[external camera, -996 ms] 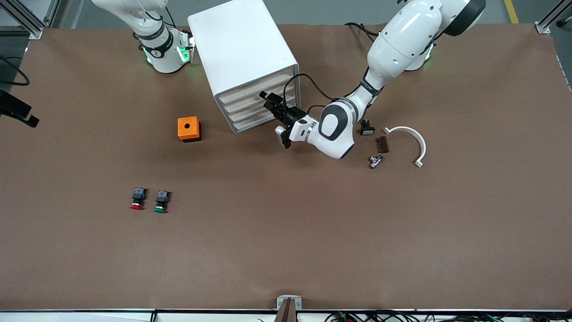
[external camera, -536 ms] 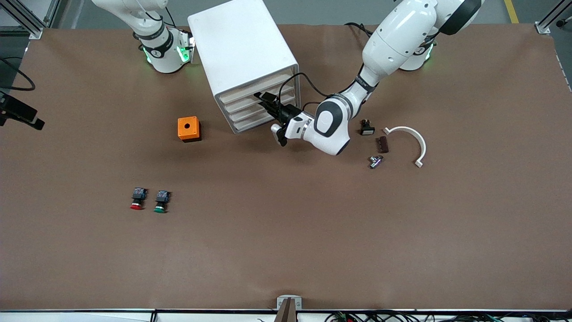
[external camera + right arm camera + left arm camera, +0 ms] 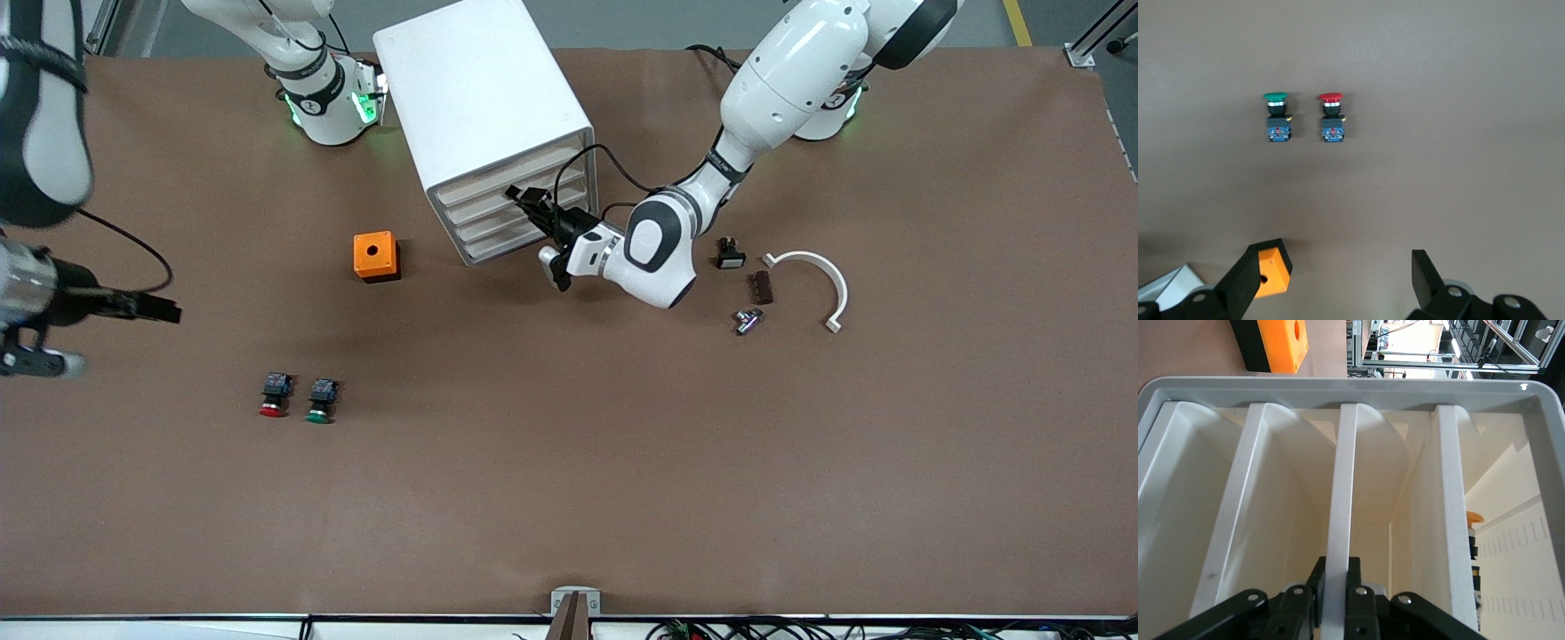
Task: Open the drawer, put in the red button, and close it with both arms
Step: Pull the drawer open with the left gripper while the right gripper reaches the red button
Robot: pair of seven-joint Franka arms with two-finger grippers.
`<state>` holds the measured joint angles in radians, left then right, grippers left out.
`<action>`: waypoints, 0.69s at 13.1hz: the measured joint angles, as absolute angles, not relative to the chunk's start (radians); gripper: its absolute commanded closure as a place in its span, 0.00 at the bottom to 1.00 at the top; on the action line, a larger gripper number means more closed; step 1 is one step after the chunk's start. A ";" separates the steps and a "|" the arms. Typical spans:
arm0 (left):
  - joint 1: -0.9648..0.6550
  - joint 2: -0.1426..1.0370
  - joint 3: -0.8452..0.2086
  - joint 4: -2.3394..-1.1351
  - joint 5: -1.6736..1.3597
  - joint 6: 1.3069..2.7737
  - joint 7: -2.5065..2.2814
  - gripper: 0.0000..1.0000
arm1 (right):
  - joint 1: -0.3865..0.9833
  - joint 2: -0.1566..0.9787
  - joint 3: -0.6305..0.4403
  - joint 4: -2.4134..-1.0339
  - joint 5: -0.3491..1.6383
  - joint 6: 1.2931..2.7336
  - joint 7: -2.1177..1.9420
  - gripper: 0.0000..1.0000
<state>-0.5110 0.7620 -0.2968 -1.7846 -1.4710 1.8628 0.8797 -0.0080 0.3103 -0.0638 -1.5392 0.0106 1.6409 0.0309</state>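
Observation:
The white cabinet point(image 3: 484, 107) stands near the arms' bases, all its drawers closed. My left gripper point(image 3: 518, 194) is at its front, shut on one drawer's white front lip point(image 3: 1340, 507). Two alike lips lie to one side of that lip and one to the other, so I cannot tell that it is the topmost drawer. The red button point(image 3: 274, 397) lies on the table beside a green-capped one point(image 3: 320, 402), to the left of it in the front view. My right gripper point(image 3: 164, 311) hangs open and empty over the table toward the right arm's end. Its wrist view shows the red button point(image 3: 1332, 120) past its spread fingertips point(image 3: 1343, 257).
An orange box point(image 3: 375, 256) with a round hole sits beside the cabinet. Toward the left arm's end lie a small black switch point(image 3: 731, 255), a brown piece point(image 3: 761, 287), a metal part point(image 3: 748, 320) and a white curved bracket point(image 3: 813, 280).
My left gripper moved in to the cabinet front and shut on a drawer lip. My right arm swung in over the table toward the buttons.

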 measured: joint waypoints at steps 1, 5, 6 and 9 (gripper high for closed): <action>-0.511 0.762 -0.296 -1.784 -1.471 1.863 0.880 1.00 | 0.000 0.339 -0.064 -1.572 0.010 1.698 0.032 0.00; -0.505 0.762 -0.281 -1.774 -1.471 1.862 0.867 1.00 | 0.007 0.388 -0.064 -1.727 0.010 1.952 0.033 0.00; -0.502 0.762 -0.275 -1.770 -1.471 1.862 0.865 1.00 | 0.007 0.404 -0.064 -1.743 0.010 1.999 0.033 0.00; -0.486 0.762 -0.236 -1.746 -1.458 1.853 0.862 1.00 | 0.007 0.478 -0.065 -1.754 0.010 2.112 0.045 0.00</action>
<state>-0.4864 0.7624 -0.2364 -1.7461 -1.4582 1.8528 0.8615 0.0069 0.4783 -0.0651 -1.7543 0.0096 2.1120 0.0452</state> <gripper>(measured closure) 0.859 0.000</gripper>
